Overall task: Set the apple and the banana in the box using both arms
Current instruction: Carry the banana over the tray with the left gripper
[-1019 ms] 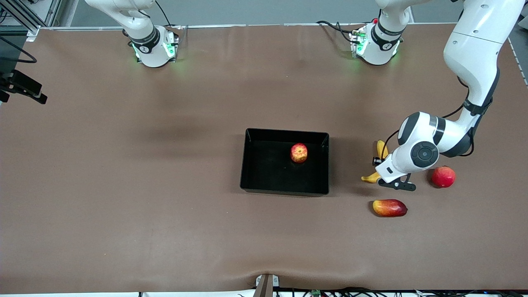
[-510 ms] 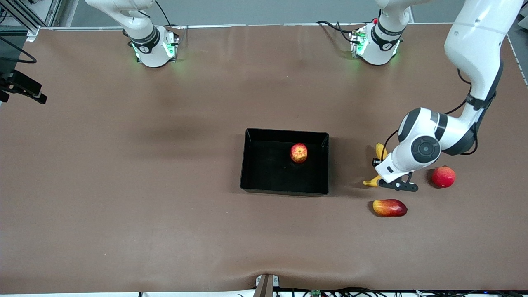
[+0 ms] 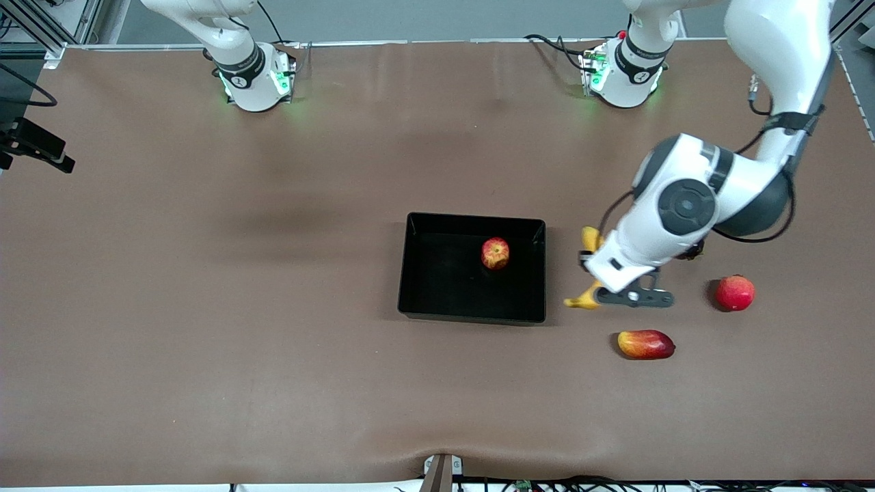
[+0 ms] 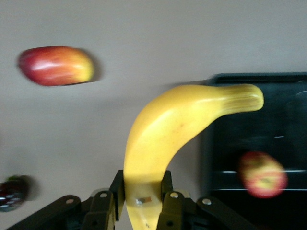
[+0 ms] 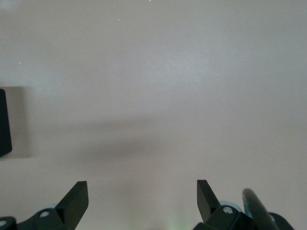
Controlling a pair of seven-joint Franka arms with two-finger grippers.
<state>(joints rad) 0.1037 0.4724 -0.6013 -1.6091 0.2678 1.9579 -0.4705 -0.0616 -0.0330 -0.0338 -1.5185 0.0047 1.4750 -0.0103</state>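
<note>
The banana (image 4: pixel 168 129) is pinched near one end by the left pincer (image 4: pixel 142 199), its fingers closed tight on the fruit, and hangs lifted off the worktop (image 3: pixel 205 307) just beside the box (image 3: pixel 410 273), at the box's wall toward the left arm's end. In the front view only the banana's two tips show, since the left arm's wrist covers the middle; the left wrist view shows its whole curve, with the free tip reaching over the box's rim. The apple (image 3: pixel 495 253) already lies inside the box, near the wall farthest from the front camera. No writing can be read anywhere.

A long red-yellow mango (image 3: pixel 646 344) lies on the worktop, nearer the front camera than the held banana. A round red fruit (image 3: pixel 735 292) sits closer to the left arm's end.

The right pincer (image 5: pixel 142 199) waits with its fingers spread wide and nothing between them, over bare worktop; the front view shows it at its left edge, and the right wrist view shows it too, with a corner of the box at that picture's edge.
</note>
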